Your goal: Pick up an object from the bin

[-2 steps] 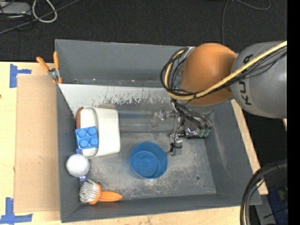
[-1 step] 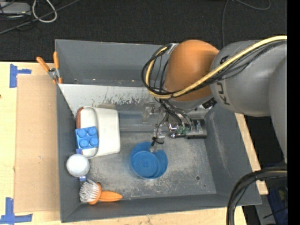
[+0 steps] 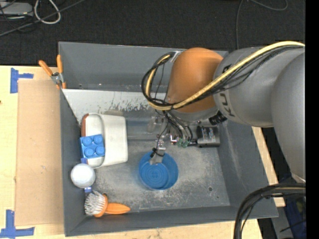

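A seven-joint robot arm (image 3: 269,83), its wrist capped by an orange cover (image 3: 192,76) and looped with black and yellow cables, is reaching from the right into a grey metal bin (image 3: 212,176). Its gripper (image 3: 158,153) is hanging low over the middle of the bin floor, its tip meeting the upper rim of a round blue plastic disc (image 3: 158,176) that is lying flat there. Whether the jaws are standing wide or narrow cannot be told from this angle, and nothing is showing between them.

The rest of the bin's contents are lying along the left side, well apart from the gripper. A white rectangular plastic tub (image 3: 114,138) is sitting nearest the disc, with a blue studded building brick (image 3: 92,147) resting against its left edge. Below these a white ball (image 3: 82,175) is lying beside a small brush with white bristles and an orange handle (image 3: 102,205) in the lower left corner.
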`<control>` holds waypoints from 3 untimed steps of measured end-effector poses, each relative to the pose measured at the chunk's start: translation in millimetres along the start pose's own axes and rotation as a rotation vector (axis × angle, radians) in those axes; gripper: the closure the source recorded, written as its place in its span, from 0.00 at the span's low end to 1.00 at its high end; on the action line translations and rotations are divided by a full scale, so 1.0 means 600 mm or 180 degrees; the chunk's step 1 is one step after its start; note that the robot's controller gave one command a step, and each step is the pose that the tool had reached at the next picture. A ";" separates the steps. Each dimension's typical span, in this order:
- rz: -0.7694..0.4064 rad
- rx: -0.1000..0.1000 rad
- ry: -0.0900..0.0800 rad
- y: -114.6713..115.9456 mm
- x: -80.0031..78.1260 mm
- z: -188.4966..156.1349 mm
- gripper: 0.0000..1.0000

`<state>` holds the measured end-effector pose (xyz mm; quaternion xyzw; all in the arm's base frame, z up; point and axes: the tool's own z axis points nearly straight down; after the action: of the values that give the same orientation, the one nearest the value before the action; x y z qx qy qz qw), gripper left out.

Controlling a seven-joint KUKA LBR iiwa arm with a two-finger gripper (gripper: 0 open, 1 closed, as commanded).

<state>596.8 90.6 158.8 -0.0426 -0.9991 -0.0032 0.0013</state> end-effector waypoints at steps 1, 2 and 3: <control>-0.0666 0.0010 -0.0009 -0.032 -0.015 0.049 0.00; -0.0546 0.0004 -0.0002 -0.085 -0.026 0.122 0.00; -0.1222 0.0005 -0.0010 -0.115 -0.010 0.146 1.00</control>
<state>596.4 21.8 70.9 0.1487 -0.9889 -0.0025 -0.0009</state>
